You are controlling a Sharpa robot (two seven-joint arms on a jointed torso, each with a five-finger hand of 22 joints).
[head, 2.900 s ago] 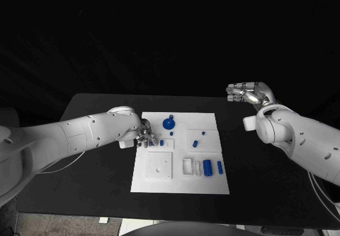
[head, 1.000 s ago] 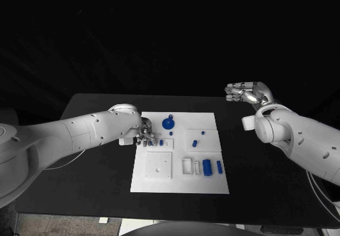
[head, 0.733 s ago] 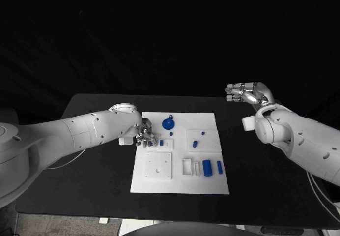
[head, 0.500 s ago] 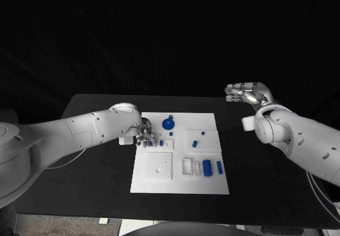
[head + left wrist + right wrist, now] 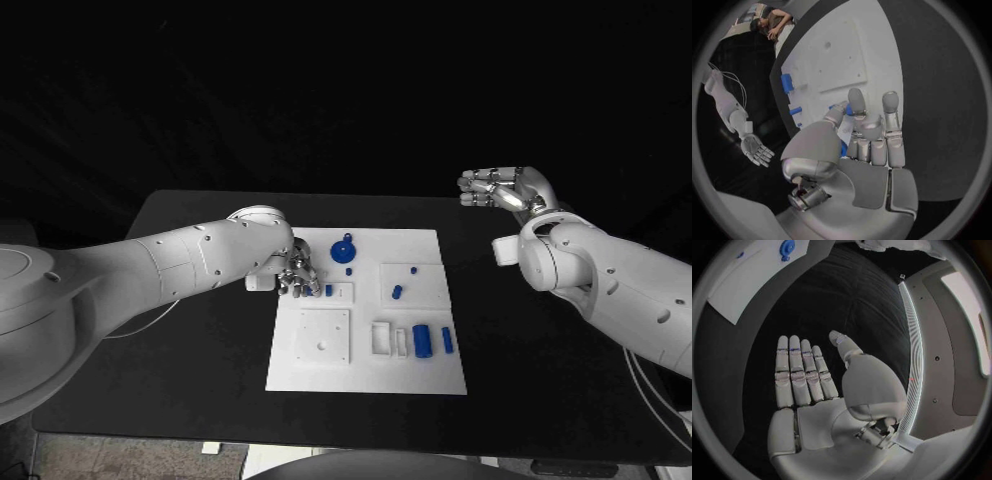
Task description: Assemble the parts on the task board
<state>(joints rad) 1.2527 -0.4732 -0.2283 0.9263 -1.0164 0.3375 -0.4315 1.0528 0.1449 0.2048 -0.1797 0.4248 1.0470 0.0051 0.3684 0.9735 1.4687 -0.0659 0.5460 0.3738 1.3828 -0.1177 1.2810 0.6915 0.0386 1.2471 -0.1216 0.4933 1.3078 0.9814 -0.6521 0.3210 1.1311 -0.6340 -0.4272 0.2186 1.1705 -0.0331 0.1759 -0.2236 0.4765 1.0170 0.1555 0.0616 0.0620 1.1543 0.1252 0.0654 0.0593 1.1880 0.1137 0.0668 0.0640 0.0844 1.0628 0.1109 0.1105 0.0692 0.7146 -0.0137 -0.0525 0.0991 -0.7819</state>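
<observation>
The black table [image 5: 188, 330] carries the white task board [image 5: 368, 375] at its centre, with bare black surface on both flanks and toward the near edge.

The left hand [image 5: 294, 275] sits at the board's 9 o'clock edge, over its left margin. In the left wrist view its fingers [image 5: 891, 107] are curled inward with a small blue part [image 5: 844, 148] caught between thumb and fingers, so it is pinching that piece. The right hand [image 5: 500, 187] is raised off the board toward 2 o'clock, near the table's far right corner; in the right wrist view the palm is flat, fingers [image 5: 795, 365] straight and side by side, thumb apart, holding nothing.

On the board, a round blue part [image 5: 345, 250] lies at 12 o'clock. Just right of the left hand stands a small blue peg [image 5: 329, 291]. A square recess at 3 o'clock holds two small blue pieces [image 5: 397, 292]. A blank square plate area [image 5: 323, 334] sits at 7 o'clock. At 5 o'clock, a large blue block [image 5: 421, 341] and a slimmer blue bar [image 5: 447, 341] lie beside narrow slots.
</observation>
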